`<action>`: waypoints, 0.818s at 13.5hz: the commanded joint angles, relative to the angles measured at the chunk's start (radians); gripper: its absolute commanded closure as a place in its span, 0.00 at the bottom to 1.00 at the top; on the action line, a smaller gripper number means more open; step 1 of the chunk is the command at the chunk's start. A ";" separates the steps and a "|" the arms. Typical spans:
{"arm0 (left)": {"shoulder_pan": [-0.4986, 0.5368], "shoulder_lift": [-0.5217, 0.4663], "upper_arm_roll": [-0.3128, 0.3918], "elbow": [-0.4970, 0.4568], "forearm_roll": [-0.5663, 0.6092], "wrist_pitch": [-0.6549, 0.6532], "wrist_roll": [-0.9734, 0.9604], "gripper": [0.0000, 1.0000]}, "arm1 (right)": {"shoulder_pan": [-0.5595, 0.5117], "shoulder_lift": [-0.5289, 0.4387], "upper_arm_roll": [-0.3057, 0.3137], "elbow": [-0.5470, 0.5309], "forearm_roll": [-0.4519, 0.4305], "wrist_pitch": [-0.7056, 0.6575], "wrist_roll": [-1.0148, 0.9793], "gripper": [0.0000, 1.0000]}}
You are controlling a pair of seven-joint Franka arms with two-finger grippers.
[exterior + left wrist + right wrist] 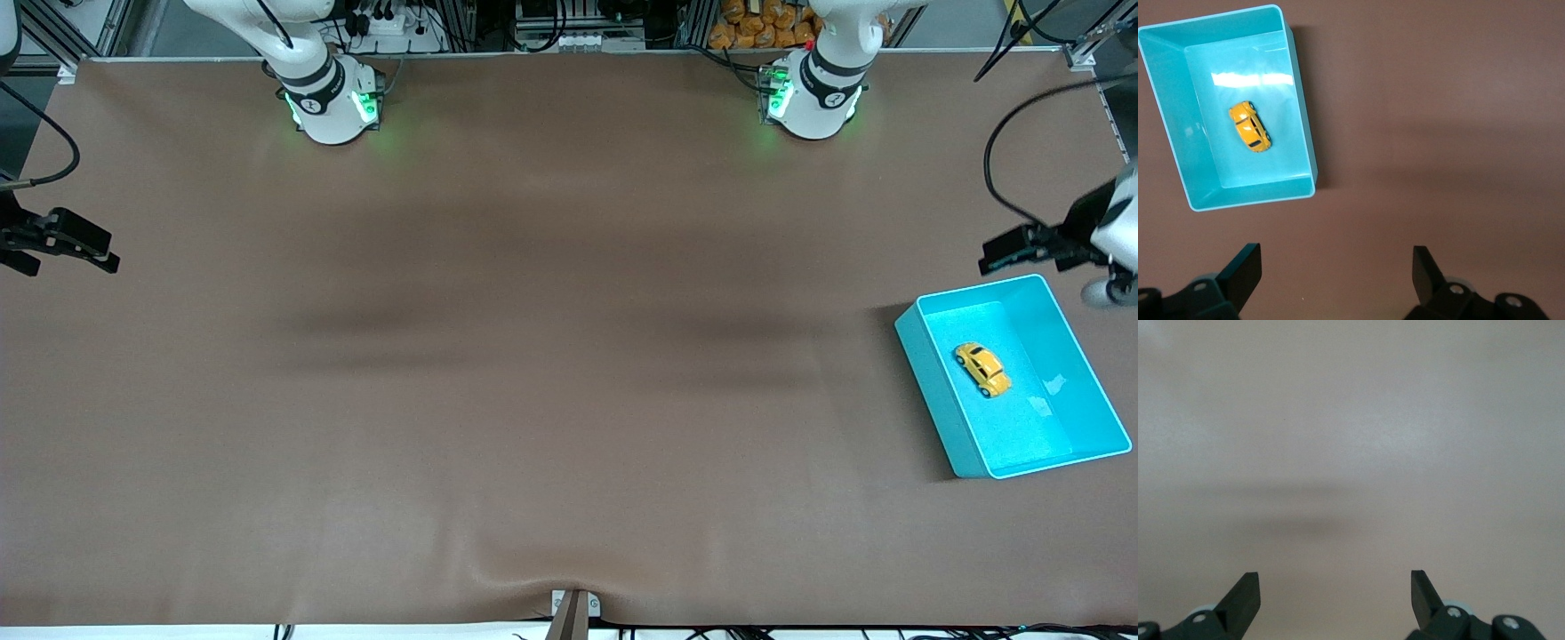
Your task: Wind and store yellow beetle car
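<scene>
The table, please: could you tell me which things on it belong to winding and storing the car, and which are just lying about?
Belonging to the job:
- yellow beetle car, lying in the bin
- turquoise bin, at the left arm's end of the table
- left gripper, open, above the table beside the bin
- right gripper, open, waiting at the right arm's end

Just lying about:
- nothing else shows on the brown table

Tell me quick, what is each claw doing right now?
Left gripper: open, empty, over the table beside the turquoise bin.
Right gripper: open, empty, waiting over bare table.

A robotics lab: two arm bases point(333, 102) bolted to a brown-covered table point(533, 356), cables and aluminium framing point(569, 27) alongside.
</scene>
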 commanded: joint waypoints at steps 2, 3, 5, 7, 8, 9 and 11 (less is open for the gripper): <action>-0.070 -0.030 0.053 0.060 -0.025 -0.105 0.011 0.00 | -0.003 0.006 0.004 0.018 -0.008 -0.016 -0.002 0.00; -0.090 -0.032 0.069 0.066 -0.025 -0.118 0.010 0.00 | -0.003 0.006 0.004 0.018 -0.008 -0.016 -0.004 0.00; -0.096 -0.037 0.069 0.083 -0.025 -0.142 0.008 0.00 | -0.003 0.007 0.004 0.018 -0.008 -0.016 -0.004 0.00; -0.096 -0.033 0.063 0.089 -0.016 -0.147 0.007 0.00 | -0.002 0.009 0.004 0.018 -0.008 -0.015 -0.004 0.00; -0.096 -0.032 0.061 0.089 -0.018 -0.147 0.007 0.00 | 0.000 0.009 0.004 0.018 -0.008 -0.015 -0.004 0.00; -0.096 -0.035 0.061 0.089 -0.019 -0.149 0.007 0.00 | 0.000 0.009 0.004 0.016 -0.008 -0.015 -0.002 0.00; -0.101 -0.037 0.061 0.089 -0.019 -0.152 0.007 0.00 | -0.002 0.011 0.004 0.015 -0.008 -0.015 -0.002 0.00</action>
